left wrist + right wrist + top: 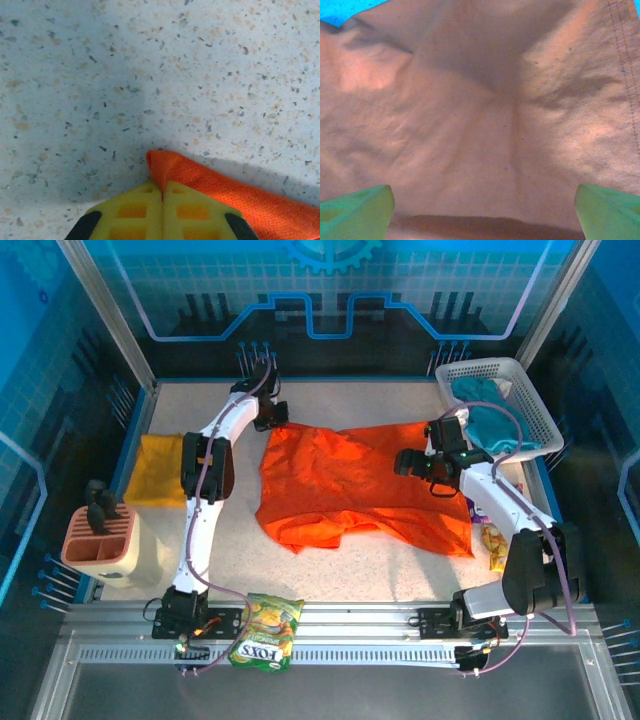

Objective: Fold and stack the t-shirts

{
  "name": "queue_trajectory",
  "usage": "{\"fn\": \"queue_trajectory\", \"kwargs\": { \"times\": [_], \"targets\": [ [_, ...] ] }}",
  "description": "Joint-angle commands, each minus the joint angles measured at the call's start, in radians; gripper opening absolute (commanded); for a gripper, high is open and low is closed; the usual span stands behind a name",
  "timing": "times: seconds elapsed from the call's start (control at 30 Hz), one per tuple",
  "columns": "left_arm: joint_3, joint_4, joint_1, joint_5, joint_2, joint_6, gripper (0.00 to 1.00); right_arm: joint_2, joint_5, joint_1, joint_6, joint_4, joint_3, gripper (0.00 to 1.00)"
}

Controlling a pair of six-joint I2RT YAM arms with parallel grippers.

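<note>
1. Jaws of the left gripper point(162, 194) are pressed together pad to pad at the bottom centre of the left wrist view. A corner of the orange t-shirt point(235, 197) runs into the seam between them, so the cloth is pinched there.
2. From that pinch, the orange cloth trails off to the lower right of the same view, lying on the speckled table point(150, 75).
3. In the top view, the left gripper point(270, 418) sits at the upper left corner of the orange t-shirt point(360, 485), which is spread, rumpled, across the middle of the table point(330, 570).
4. The right gripper point(405, 462) is over the shirt's right-hand part, right of the frame's centre.
5. In the right wrist view, the right gripper point(485, 207) stands wide open, one finger in each bottom corner, with creased orange cloth spanning the gap between them. It grips nothing, and whether the fingertips touch the cloth cannot be told.
6. The mustard-yellow t-shirt point(160, 468) lies folded at the left of the top view, apart from both grippers.
7. A white basket point(530, 390) with teal cloth point(490, 420) in it sits at the upper right, and a snack bag point(268, 630) lies at the bottom centre.
</note>
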Motion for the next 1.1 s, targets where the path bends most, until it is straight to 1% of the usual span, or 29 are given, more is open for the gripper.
{"fn": "queue_trajectory", "kwargs": {
  "times": [0.0, 0.1, 0.2, 0.27, 0.33, 0.4, 0.43, 0.47, 0.5, 0.53, 0.57, 0.6, 0.63, 0.7, 0.73, 0.8, 0.87, 0.93, 1.0, 1.07],
  "targets": [
    [-0.056, -0.007, -0.012, 0.027, -0.111, 0.041, 0.00, -0.029, -0.018, -0.025, 0.011, -0.006, -0.009, 0.93],
    [-0.276, 0.071, -0.043, -0.007, -0.304, 0.061, 0.00, -0.035, -0.022, -0.034, 0.019, 0.007, -0.012, 0.93],
    [-0.602, 0.199, -0.140, -0.132, -0.565, 0.092, 0.00, -0.036, -0.029, -0.046, 0.027, 0.022, -0.021, 0.93],
    [-0.814, 0.283, -0.242, -0.223, -0.730, 0.101, 0.00, -0.035, -0.037, -0.051, 0.029, 0.030, -0.029, 0.92],
    [-0.981, 0.320, -0.345, -0.293, -0.847, 0.086, 0.00, -0.030, -0.046, -0.059, 0.031, 0.040, -0.033, 0.92],
    [-1.126, 0.347, -0.454, -0.362, -0.926, 0.053, 0.00, -0.021, -0.051, -0.064, 0.028, 0.044, -0.033, 0.92],
    [-1.192, 0.360, -0.513, -0.393, -0.955, 0.031, 0.08, -0.017, -0.053, -0.066, 0.027, 0.044, -0.034, 0.92],
    [-1.249, 0.373, -0.569, -0.420, -0.972, 0.015, 0.23, -0.012, -0.054, -0.069, 0.026, 0.046, -0.034, 0.92],
    [-1.285, 0.379, -0.609, -0.441, -0.979, 0.005, 0.34, -0.010, -0.056, -0.070, 0.026, 0.048, -0.038, 0.92],
    [-1.313, 0.369, -0.643, -0.459, -0.978, -0.011, 0.42, -0.003, -0.058, -0.072, 0.025, 0.050, -0.039, 0.92],
    [-1.330, 0.351, -0.656, -0.461, -0.975, -0.036, 0.58, 0.000, -0.062, -0.073, 0.024, 0.052, -0.039, 0.91],
    [-1.341, 0.335, -0.653, -0.461, -0.976, -0.060, 0.75, 0.004, -0.066, -0.075, 0.024, 0.052, -0.039, 0.91],
    [-1.349, 0.320, -0.644, -0.467, -0.983, -0.076, 0.83, 0.007, -0.071, -0.075, 0.025, 0.053, -0.039, 0.91],
    [-1.355, 0.310, -0.605, -0.433, -1.029, -0.086, 0.85, 0.009, -0.081, -0.076, 0.027, 0.055, -0.040, 0.91],
    [-1.360, 0.320, -0.568, -0.392, -1.066, -0.093, 0.86, 0.007, -0.086, -0.075, 0.030, 0.057, -0.042, 0.91],
    [-1.364, 0.359, -0.481, -0.275, -1.125, -0.110, 0.84, 0.001, -0.088, -0.076, 0.031, 0.061, -0.049, 0.91],
    [-1.340, 0.371, -0.398, -0.172, -1.151, -0.145, 0.76, -0.004, -0.089, -0.076, 0.036, 0.070, -0.058, 0.91],
    [-1.306, 0.369, -0.365, -0.113, -1.144, -0.170, 0.68, -0.006, -0.094, -0.076, 0.037, 0.072, -0.066, 0.91],
    [-1.279, 0.368, -0.364, -0.062, -1.121, -0.198, 0.61, -0.007, -0.098, -0.077, 0.039, 0.076, -0.074, 0.91],
    [-1.273, 0.391, -0.364, 0.021, -1.089, -0.247, 0.55, -0.006, -0.099, -0.077, 0.039, 0.081, -0.081, 0.90]
  ]
}}
